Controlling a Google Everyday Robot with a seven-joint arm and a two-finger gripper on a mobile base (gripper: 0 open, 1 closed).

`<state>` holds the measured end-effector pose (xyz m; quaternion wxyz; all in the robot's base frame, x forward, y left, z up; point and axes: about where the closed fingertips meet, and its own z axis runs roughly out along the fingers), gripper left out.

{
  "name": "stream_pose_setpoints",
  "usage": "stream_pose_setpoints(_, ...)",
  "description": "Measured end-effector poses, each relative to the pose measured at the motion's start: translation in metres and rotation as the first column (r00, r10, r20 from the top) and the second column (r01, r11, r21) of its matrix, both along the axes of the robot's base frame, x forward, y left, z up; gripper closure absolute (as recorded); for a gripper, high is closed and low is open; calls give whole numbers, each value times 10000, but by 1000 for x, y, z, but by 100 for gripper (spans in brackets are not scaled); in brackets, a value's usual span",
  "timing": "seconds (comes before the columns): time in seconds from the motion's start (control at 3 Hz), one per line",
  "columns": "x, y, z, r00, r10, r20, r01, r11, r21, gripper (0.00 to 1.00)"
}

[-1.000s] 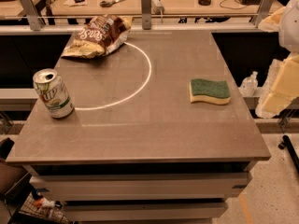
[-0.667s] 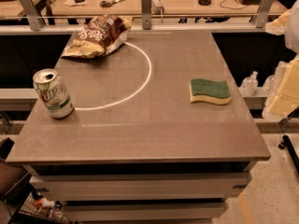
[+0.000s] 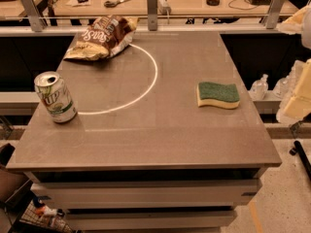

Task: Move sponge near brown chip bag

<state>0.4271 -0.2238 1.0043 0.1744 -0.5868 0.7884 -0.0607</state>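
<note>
The sponge (image 3: 218,94), yellow with a dark green top, lies flat on the right side of the grey table (image 3: 146,140). The brown chip bag (image 3: 102,35) lies crumpled at the table's far left corner, well away from the sponge. My gripper is partly in view. Only cream-coloured parts of it show at the right edge of the frame, off the table's right side and to the right of the sponge.
A green-and-white soda can (image 3: 55,97) stands upright near the table's left edge. A white arc (image 3: 146,84) is marked on the tabletop. A rail with posts (image 3: 153,4) runs behind the table, with a desk beyond. Bottles (image 3: 260,86) stand lower down at the right.
The cream gripper part at the right edge has shifted slightly to the right. The sponge, bag and can have not moved.
</note>
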Motion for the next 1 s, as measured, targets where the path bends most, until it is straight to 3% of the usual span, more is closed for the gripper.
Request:
stream_pose_setpoints(0.33, 16, -17, 6, 9997, 211, 112, -221, 9948, 993, 0)
stream_pose_setpoints(0.67, 38, -29, 3, 9980, 500, 379, -577, 9686, 2418, 0)
stream_pose_setpoints(1.0, 53, -32, -9, 9947, 744, 704, -956, 9212, 3772, 0)
